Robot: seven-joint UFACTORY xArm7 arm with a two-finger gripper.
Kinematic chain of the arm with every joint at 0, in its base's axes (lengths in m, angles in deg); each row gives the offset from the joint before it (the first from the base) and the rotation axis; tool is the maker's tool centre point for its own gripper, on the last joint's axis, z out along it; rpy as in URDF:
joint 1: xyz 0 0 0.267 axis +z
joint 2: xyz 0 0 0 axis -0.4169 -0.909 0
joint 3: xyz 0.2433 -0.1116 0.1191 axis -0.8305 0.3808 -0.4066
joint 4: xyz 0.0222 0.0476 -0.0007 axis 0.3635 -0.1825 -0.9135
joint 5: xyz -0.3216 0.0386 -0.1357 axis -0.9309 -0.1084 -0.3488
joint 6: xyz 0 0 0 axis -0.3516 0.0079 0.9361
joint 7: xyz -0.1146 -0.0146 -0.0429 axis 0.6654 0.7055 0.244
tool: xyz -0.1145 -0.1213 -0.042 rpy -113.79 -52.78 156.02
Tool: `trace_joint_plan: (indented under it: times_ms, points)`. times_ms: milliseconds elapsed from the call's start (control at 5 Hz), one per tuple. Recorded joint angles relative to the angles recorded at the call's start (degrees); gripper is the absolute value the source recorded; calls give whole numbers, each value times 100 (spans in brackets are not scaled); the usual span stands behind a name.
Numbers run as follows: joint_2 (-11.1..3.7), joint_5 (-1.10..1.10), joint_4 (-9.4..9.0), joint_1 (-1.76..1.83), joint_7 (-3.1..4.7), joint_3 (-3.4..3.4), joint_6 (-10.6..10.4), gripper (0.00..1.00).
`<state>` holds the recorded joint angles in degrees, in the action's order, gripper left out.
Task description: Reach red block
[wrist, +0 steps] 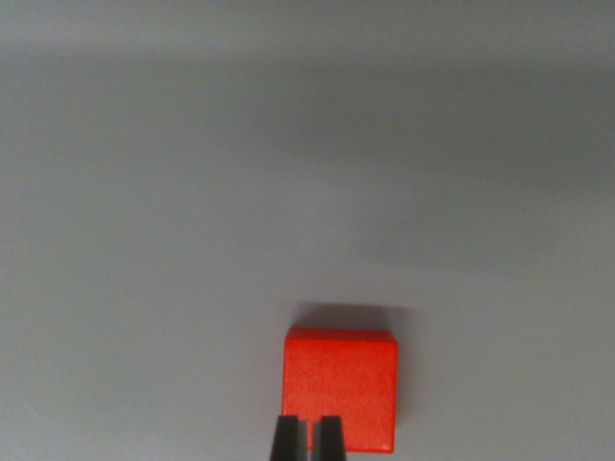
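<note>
Two dark gripper fingertips (284,438) poke up from the bottom edge of the wrist view, closest to the lens — the gripper (307,440) has them drawn narrow, with only a thin slit between them and nothing held. Behind and above those tips sits the bright red square block (340,384), matte-faced, lying flat on the plain pale grey tabletop (144,240). It occupies the lower middle of the view, with more of it reaching toward the wrist view's right than the left — the fingertips overlap its lower left part. A soft shadow lies along the block's far edge.
</note>
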<state>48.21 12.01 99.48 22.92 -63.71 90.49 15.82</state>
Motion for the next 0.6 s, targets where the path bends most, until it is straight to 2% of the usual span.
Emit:
trace_joint_plan:
  times_ms: [200, 400, 600]
  points:
    - [0, 0, 0, 0, 0, 0, 0, 0]
    - [-114, 9, -116, -15, 25, -1, -229, 0]
    - [-114, 9, -116, -15, 25, -1, -229, 0]
